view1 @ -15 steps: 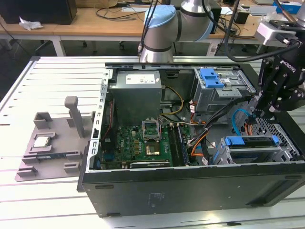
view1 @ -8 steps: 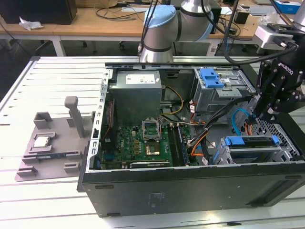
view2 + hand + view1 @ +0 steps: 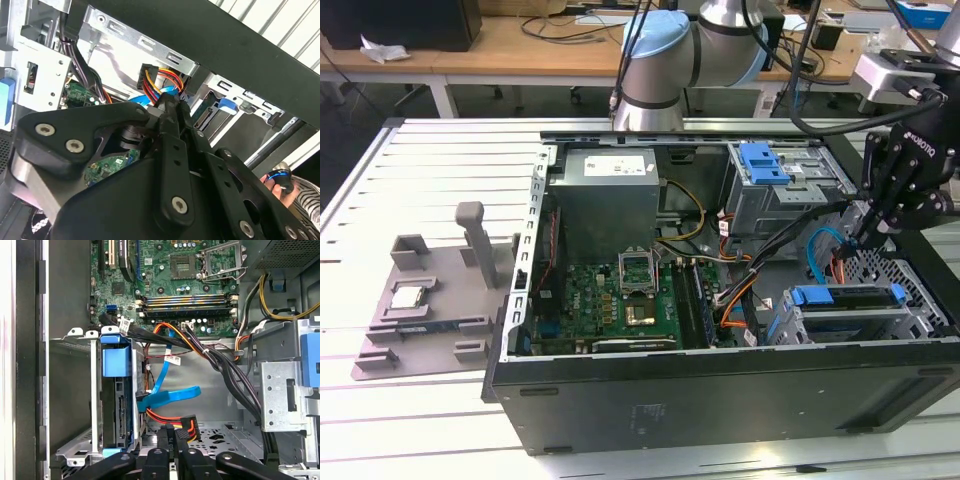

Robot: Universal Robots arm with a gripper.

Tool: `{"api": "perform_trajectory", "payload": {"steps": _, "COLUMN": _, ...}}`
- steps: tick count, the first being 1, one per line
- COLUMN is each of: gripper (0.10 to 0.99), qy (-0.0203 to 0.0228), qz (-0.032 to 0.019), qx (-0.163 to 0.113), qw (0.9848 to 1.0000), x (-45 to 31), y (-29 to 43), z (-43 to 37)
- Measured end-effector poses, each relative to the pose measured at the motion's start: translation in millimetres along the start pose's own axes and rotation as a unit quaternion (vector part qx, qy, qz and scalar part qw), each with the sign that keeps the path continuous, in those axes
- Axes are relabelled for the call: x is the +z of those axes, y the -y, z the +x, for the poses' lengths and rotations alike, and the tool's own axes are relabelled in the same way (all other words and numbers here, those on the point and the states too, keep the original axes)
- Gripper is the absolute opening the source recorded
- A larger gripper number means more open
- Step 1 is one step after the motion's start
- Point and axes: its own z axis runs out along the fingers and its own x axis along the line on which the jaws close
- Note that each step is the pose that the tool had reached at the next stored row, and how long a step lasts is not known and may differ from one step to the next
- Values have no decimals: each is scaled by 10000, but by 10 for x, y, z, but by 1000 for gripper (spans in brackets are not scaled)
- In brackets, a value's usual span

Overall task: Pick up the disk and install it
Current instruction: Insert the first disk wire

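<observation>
We see the disk (image 3: pixel 117 405) seated in its bay, our tool (image 3: pixel 172 440) closed on the power cable.

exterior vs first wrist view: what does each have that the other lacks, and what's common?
Exterior extras: the grey fixture tray beside the case holding a processor chip, the power supply, the arm's elbow.

First wrist extras: the disk's connector end facing the camera, and a power plug with red, yellow and orange wires just ahead of the pincer.

Shared: motherboard, blue data cable, the disk sitting in its cage, and the pincer beside it.
</observation>
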Motion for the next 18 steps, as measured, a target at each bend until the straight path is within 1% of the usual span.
{"api": "perform_trajectory", "payload": {"steps": 2, "gripper": 169, "qy": -19, "qz": 1, "qx": 1, "qw": 10000, "x": 1, "y": -15, "z": 15}}
{"api": "perform_trajectory", "payload": {"steps": 3, "gripper": 169, "qy": -27, "qz": 1, "qx": 0, "qw": 10000, "x": 6, "y": -20, "z": 57}}
{"api": "perform_trajectory", "payload": {"steps": 5, "gripper": 169, "qy": -31, "qz": 1, "qx": -3, "qw": 10000, "x": 11, "y": -20, "z": 112}}
{"api": "perform_trajectory", "payload": {"steps": 7, "gripper": 169, "qy": -32, "qz": 2, "qx": -6, "qw": 10000, "x": 18, "y": -20, "z": 178}}
{"api": "perform_trajectory", "payload": {"steps": 9, "gripper": 169, "qy": -32, "qz": 2, "qx": -12, "qw": 10000, "x": 41, "y": -18, "z": 288}}
{"api": "perform_trajectory", "payload": {"steps": 11, "gripper": 169, "qy": -33, "qz": 1, "qx": -17, "qw": 10000, "x": 67, "y": -18, "z": 360}}
{"api": "perform_trajectory", "payload": {"steps": 14, "gripper": 169, "qy": -32, "qz": 2, "qx": -29, "qw": 10000, "x": 101, "y": -23, "z": 401}}
{"api": "perform_trajectory", "payload": {"steps": 16, "gripper": 169, "qy": -34, "qz": 3, "qx": -38, "qw": 10000, "x": 131, "y": -23, "z": 401}}
{"api": "perform_trajectory", "payload": {"steps": 18, "gripper": 169, "qy": -35, "qz": 4, "qx": -42, "qw": 10000, "x": 147, "y": -23, "z": 399}}
